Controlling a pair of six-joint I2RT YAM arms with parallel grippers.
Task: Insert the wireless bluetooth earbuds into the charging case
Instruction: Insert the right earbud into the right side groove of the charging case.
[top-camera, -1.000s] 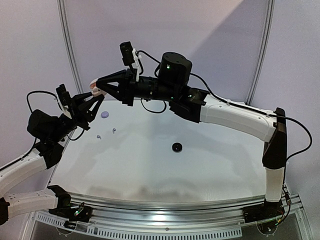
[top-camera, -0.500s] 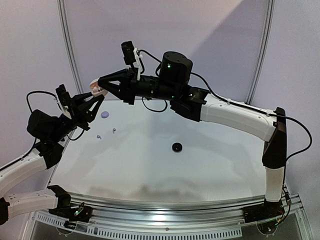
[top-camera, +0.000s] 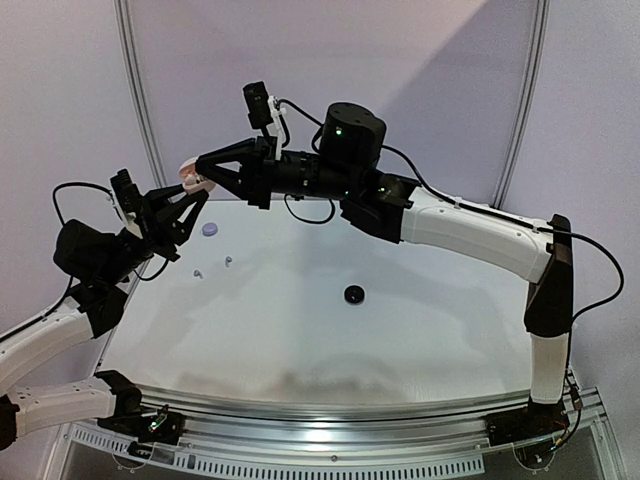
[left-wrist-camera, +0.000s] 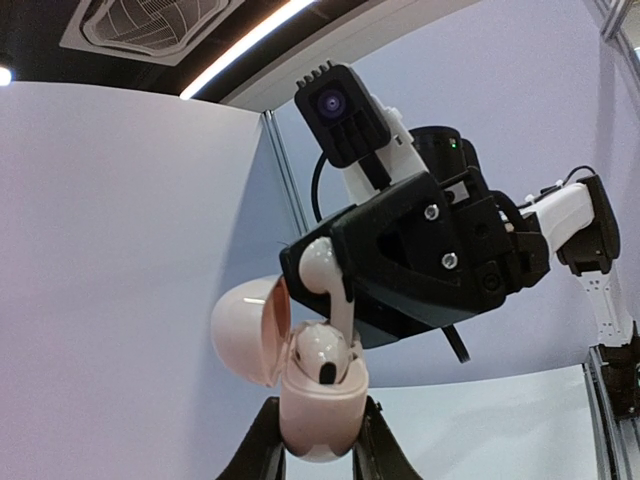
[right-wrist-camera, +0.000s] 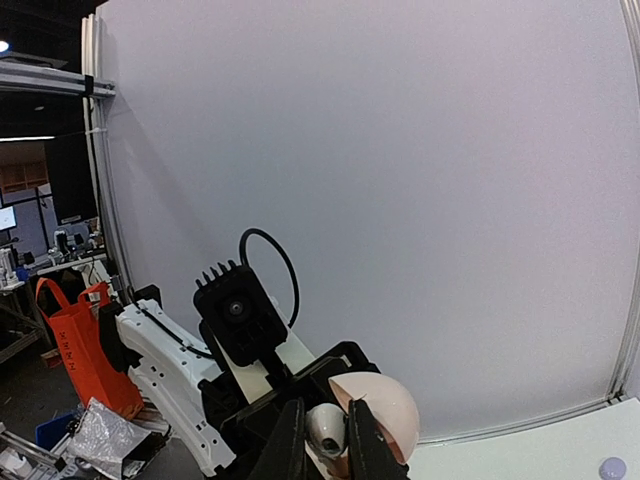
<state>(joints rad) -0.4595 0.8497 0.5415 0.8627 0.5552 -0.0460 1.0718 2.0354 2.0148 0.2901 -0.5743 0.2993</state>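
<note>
Up in the air over the far-left part of the matte white table, the two arms meet. The left gripper is clamped on the lower half of the charging case. The case is a smooth, glossy, pale pink shell, rounded like an egg. Its domed lid is swung open to the left on its hinge. A seated earbud, rounded glossy white with a dark oval spot, sits in the case's open mouth. Just above it, the right gripper pinches a white earbud between its matte black, angular fingers. This bud is a smooth curved bean shape with a short stem. It is held close over the case, but I cannot tell whether it touches the rim. From the right wrist view the same bud shows as a pale rounded knob between the finger tips, with the pink lid bulging just beside it. On the tabletop below lie a small flat lavender puck, a tiny pale bud and a second pale bud near it. Well apart from these, toward the middle, sits a round black puck.
</note>
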